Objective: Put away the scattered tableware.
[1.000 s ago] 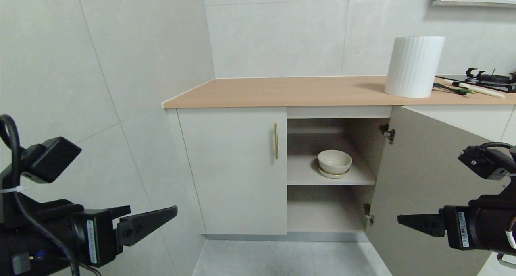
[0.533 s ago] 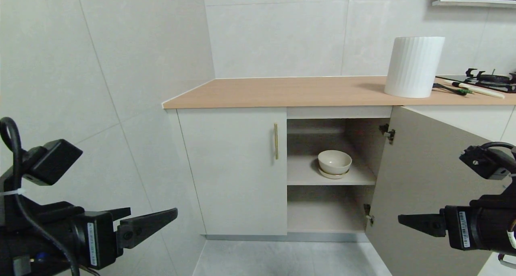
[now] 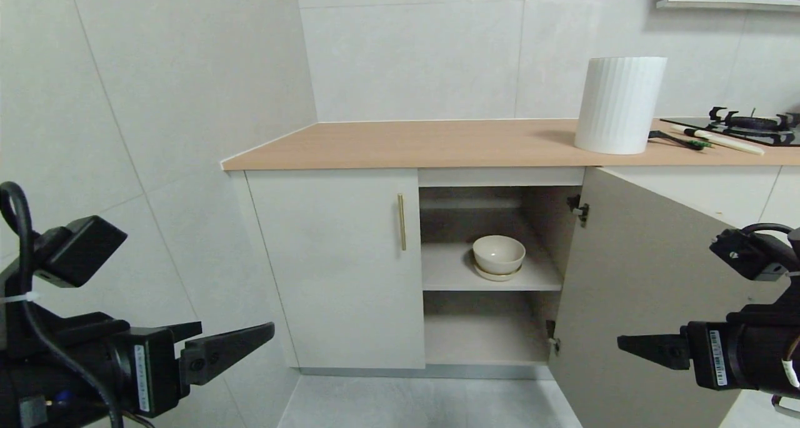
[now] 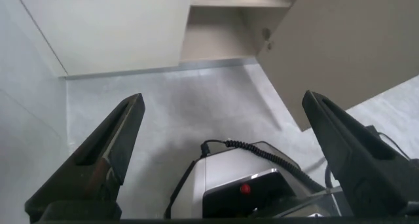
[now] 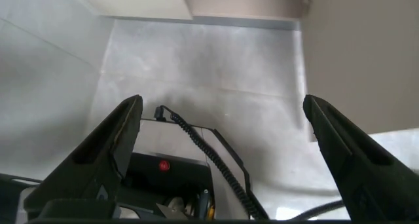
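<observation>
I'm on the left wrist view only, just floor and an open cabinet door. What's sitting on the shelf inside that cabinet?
Observer: A cream ceramic bowl rests on a matching round plate on the upper shelf.
Operator: Anything on the wooden countertop above?
Observer: A white ribbed cylindrical container stands there, with thin stick-like utensils lying on the robot's right of it.
Operator: Is the right end effector holding something?
Observer: No, its fingers are spread open and hold nothing.
</observation>
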You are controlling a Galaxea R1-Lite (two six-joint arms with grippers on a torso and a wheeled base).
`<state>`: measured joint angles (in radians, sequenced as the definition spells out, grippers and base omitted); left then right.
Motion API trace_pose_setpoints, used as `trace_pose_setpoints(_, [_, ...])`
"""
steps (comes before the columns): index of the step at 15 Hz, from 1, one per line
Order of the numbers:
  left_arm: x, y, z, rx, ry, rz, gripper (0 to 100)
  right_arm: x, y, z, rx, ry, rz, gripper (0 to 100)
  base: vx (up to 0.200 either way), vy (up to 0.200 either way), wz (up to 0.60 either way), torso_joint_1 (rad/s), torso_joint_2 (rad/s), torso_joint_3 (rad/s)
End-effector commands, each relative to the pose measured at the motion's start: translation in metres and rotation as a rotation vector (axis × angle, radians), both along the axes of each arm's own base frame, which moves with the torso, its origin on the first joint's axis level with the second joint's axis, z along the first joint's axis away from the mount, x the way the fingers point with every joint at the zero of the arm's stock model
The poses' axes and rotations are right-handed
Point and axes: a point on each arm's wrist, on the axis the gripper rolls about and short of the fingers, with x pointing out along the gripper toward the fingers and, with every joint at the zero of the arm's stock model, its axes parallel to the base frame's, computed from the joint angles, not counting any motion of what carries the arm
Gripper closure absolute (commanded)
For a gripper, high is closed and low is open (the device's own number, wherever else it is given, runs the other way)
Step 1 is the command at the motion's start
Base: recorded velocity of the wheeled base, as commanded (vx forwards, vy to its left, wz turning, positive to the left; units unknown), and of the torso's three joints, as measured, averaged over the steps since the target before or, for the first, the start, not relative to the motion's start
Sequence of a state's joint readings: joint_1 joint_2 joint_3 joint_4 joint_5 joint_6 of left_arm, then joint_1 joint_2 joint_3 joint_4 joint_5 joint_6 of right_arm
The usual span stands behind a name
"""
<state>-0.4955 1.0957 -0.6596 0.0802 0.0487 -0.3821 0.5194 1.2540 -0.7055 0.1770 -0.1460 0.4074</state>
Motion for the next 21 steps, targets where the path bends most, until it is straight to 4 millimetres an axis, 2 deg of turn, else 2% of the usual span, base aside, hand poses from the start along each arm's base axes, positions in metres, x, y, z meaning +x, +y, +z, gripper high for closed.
trace_pose_setpoints(1, [0.001,0.000,0.000,0.000,0.002,0.001,0,0.002,0.000,-0.003,-0.012,0.012,-0.001,0,0.000,-0.200,0.00,-0.002,0.00,0.007])
trace_pose_setpoints(4, [0.001,0.000,0.000,0.001,0.002,0.000,0,0.004,-0.005,-0.007,-0.053,0.045,-0.017,0,0.000,-0.200,0.00,-0.002,0.00,0.002])
trace_pose_setpoints(9, [0.001,0.000,-0.001,0.001,0.004,0.001,0,-0.009,-0.015,-0.006,-0.164,0.125,0.030,0,0.000,0.000,0.00,0.000,0.00,0.000])
trace_pose_setpoints(12, [0.001,0.000,-0.001,0.002,0.005,0.001,0,-0.004,-0.030,-0.004,-0.240,0.121,-0.068,0,0.000,0.000,0.00,0.000,0.00,0.000])
trace_pose_setpoints(13, [0.001,0.000,-0.002,0.003,0.008,0.001,0,-0.002,-0.046,-0.002,-0.288,0.112,-0.112,0,0.000,0.000,0.00,0.000,0.00,0.000])
trace_pose_setpoints(16, [0.002,-0.001,-0.003,0.006,0.013,0.001,0,0.000,-0.073,0.000,-0.375,0.122,-0.195,0,0.000,0.000,0.00,0.000,0.00,0.000])
trace_pose_setpoints(19, [0.002,-0.001,-0.003,0.007,0.016,0.001,0,-0.001,-0.092,0.000,-0.445,0.141,-0.237,0,0.000,0.000,0.00,0.000,0.00,0.000])
trace_pose_setpoints(21, [0.002,-0.001,-0.003,0.007,0.016,0.001,0,0.007,-0.102,-0.003,-0.447,0.167,-0.286,0,0.000,0.000,0.00,0.000,0.00,0.000])
